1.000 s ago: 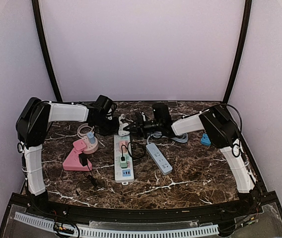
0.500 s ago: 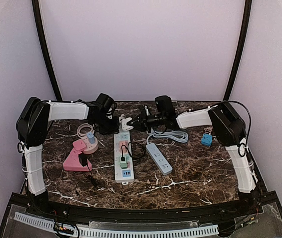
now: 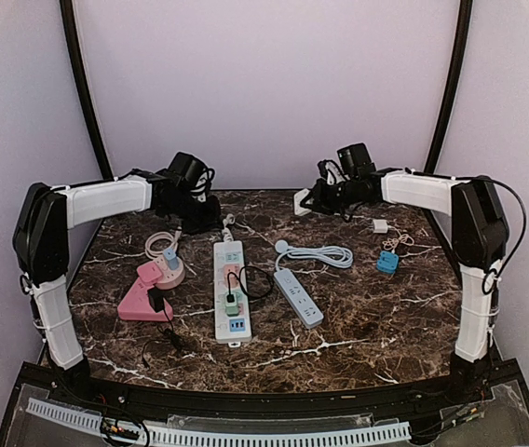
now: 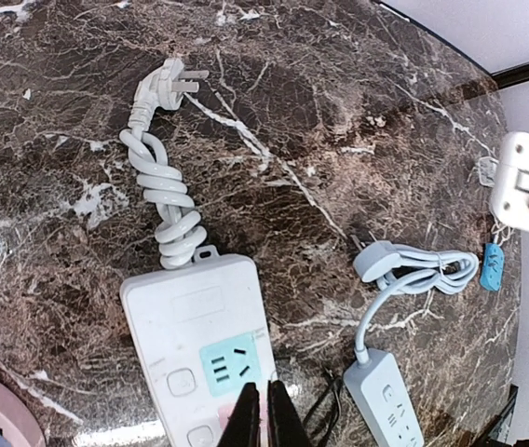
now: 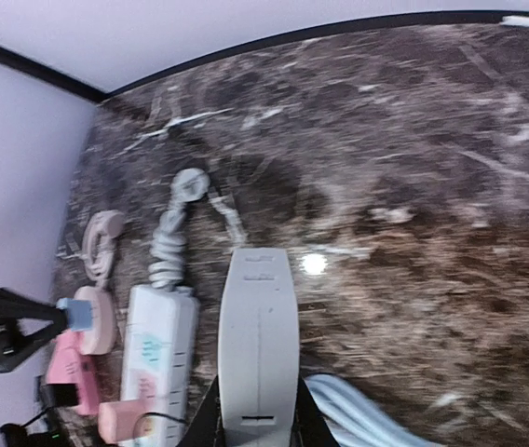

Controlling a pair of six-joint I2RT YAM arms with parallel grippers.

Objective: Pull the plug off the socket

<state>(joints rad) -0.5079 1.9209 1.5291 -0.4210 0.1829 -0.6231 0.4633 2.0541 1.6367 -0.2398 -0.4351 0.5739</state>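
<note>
I am clamping my right gripper [image 5: 258,421] on a white rectangular plug [image 5: 258,326] above the dark marble worktop [image 3: 367,317]. My left gripper [image 4: 264,414], pinched together, is hovering over the long white power strip [image 4: 190,326], which is holding a green plug [image 3: 232,304].

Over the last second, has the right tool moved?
Yes. The right tool, gripping the white plug, has gone from the far end of the white power strip rightward and farther back.

We've got a marble table [image 3: 367,326] — white power strip [image 4: 190,345] under the left gripper [image 4: 265,410], grey strip [image 4: 386,400] to its right, pink block [image 3: 143,296] left.
</note>
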